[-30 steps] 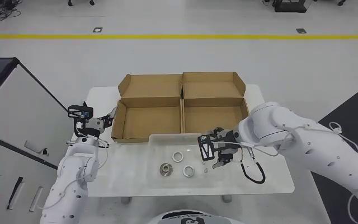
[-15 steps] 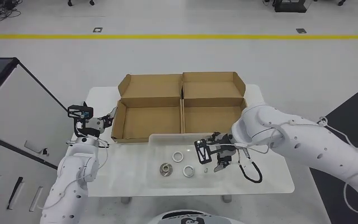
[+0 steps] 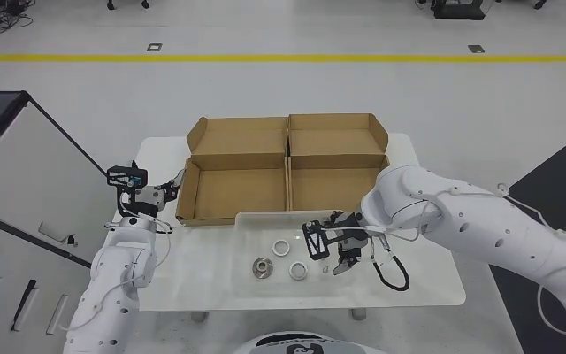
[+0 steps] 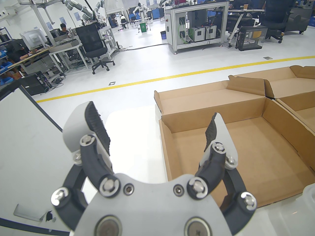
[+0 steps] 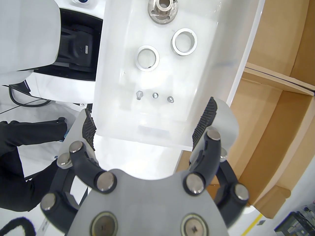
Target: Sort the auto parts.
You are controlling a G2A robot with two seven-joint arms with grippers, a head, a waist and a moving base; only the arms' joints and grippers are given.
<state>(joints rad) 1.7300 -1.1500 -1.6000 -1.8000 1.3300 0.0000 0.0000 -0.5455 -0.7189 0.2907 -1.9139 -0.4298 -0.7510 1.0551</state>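
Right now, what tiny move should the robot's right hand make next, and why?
Probably lower the right gripper onto one of the three small bolts. Its jaws are open and empty above the clear tray, the bolts lie closest to it, and both cardboard boxes look empty.

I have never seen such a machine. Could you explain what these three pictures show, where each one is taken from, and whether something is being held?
This is a robot with two arms, each ending in a two-fingered gripper. One picture looks down from a camera above the arms; the other two come from cameras on the wrists. On the table lie two open cardboard boxes and a clear plastic tray with metal parts: a flanged hub, two rings and three small screws. The left gripper is open beside one box. The right gripper is open at the tray's end. Nothing is held.
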